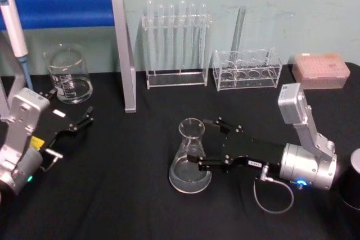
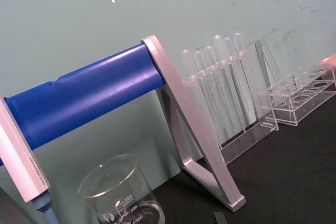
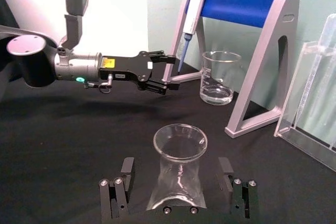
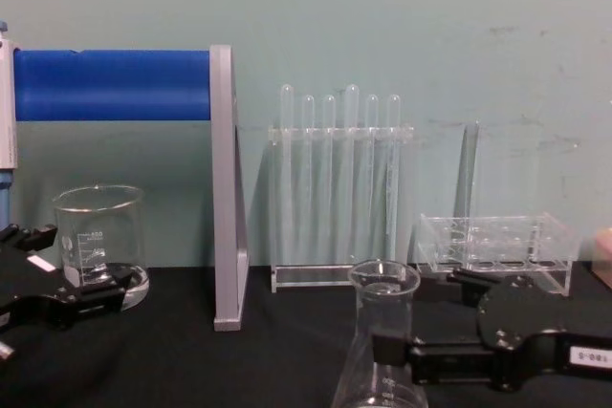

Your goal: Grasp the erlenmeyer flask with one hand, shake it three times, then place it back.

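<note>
The erlenmeyer flask [image 1: 190, 158] stands upright on the counter [image 1: 124, 195], in front of the test-tube rack [image 1: 175, 49]. The right hand [image 1: 202, 143] straddles it from the right, released, with gaps to the glass. The left hand [image 1: 84, 119] idles released, well left of the rack.

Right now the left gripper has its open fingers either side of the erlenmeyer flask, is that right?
No. The right gripper has its open fingers either side of the erlenmeyer flask, as the head view shows; the left gripper is by the beaker.
</note>
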`<control>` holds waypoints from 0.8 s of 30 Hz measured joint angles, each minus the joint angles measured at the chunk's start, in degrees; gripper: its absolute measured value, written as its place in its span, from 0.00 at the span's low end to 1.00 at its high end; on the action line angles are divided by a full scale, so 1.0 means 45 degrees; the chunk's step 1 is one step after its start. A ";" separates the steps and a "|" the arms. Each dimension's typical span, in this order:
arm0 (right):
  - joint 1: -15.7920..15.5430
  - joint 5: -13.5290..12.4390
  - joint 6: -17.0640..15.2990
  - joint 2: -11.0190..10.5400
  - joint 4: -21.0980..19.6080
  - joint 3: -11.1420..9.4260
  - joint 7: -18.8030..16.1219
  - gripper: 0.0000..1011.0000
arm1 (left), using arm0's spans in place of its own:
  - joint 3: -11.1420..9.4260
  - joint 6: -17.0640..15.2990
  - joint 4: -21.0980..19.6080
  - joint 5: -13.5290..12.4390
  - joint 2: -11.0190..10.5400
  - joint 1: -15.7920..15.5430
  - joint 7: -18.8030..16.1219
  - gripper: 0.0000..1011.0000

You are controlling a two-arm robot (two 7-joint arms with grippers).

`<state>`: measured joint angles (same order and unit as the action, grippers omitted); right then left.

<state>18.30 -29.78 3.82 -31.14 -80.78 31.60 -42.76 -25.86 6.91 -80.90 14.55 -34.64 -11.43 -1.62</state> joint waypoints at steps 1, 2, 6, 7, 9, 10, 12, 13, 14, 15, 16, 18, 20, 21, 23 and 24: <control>0.0046 0.0001 0.0000 0.0044 0.0069 0.0018 0.0006 0.99 | 0.0000 0.0000 0.0000 0.0000 0.0000 0.0001 0.0000 0.99; 0.0090 0.0001 0.0000 0.0085 0.0132 0.0032 0.0010 0.99 | 0.0000 -0.0001 0.0000 0.0000 0.0000 0.0001 0.0000 0.99; 0.0285 0.0000 -0.0012 0.0285 0.0385 0.0117 0.0033 0.99 | 0.0000 0.0001 0.0000 0.0000 0.0000 0.0000 0.0000 0.99; 0.0314 -0.0002 -0.0016 0.0317 0.0428 0.0132 0.0036 0.99 | 0.0000 0.0000 0.0001 0.0000 0.0000 0.0000 0.0000 0.99; 0.0394 -0.0009 -0.0042 0.0414 0.0543 0.0170 0.0055 0.99 | 0.0000 0.0000 0.0001 0.0001 0.0000 0.0000 0.0000 0.99; 0.0420 -0.0012 -0.0050 0.0447 0.0581 0.0183 0.0060 0.99 | 0.0000 0.0000 0.0000 0.0000 0.0000 0.0000 0.0000 0.99; 0.0483 -0.0023 -0.0063 0.0523 0.0668 0.0204 0.0081 0.99 | 0.0000 0.0000 0.0000 0.0000 0.0000 0.0000 0.0000 0.99; 0.0506 -0.0028 -0.0071 0.0553 0.0700 0.0212 0.0097 0.99 | 0.0000 0.0000 0.0000 0.0000 0.0000 0.0000 0.0000 0.99; 0.0525 -0.0030 -0.0078 0.0576 0.0721 0.0217 0.0116 0.99 | 0.0000 0.0000 0.0000 0.0000 0.0000 0.0001 0.0000 0.99; 0.0554 -0.0035 -0.0094 0.0611 0.0752 0.0223 0.0142 0.99 | 0.0000 0.0001 0.0000 0.0000 0.0000 0.0001 0.0000 0.99; 0.0569 -0.0037 -0.0102 0.0626 0.0767 0.0225 0.0154 0.99 | 0.0001 0.0000 0.0001 0.0000 0.0000 0.0000 0.0000 0.99; 0.0603 -0.0042 -0.0119 0.0651 0.0794 0.0228 0.0169 0.99 | 0.0000 0.0000 0.0001 0.0000 0.0000 0.0000 0.0000 0.99; 0.0632 -0.0052 -0.0154 0.0668 0.0822 0.0233 0.0182 0.99 | 0.0000 0.0000 0.0001 0.0000 0.0000 0.0000 0.0000 0.99; 0.0640 -0.0057 -0.0162 0.0673 0.0826 0.0234 0.0188 0.99 | 0.0001 0.0000 0.0001 0.0000 0.0000 0.0000 0.0000 0.99; 0.0648 -0.0071 -0.0179 0.0680 0.0835 0.0237 0.0199 0.99 | 0.0001 0.0000 0.0000 0.0000 0.0000 0.0000 0.0000 0.99; 0.0649 -0.0072 -0.0180 0.0680 0.0835 0.0237 0.0201 0.99 | 0.0000 0.0000 0.0000 0.0000 0.0000 0.0000 0.0000 0.99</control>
<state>21.22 -30.10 3.02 -28.08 -77.02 32.66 -41.85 -25.86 6.91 -80.90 14.55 -34.64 -11.43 -1.62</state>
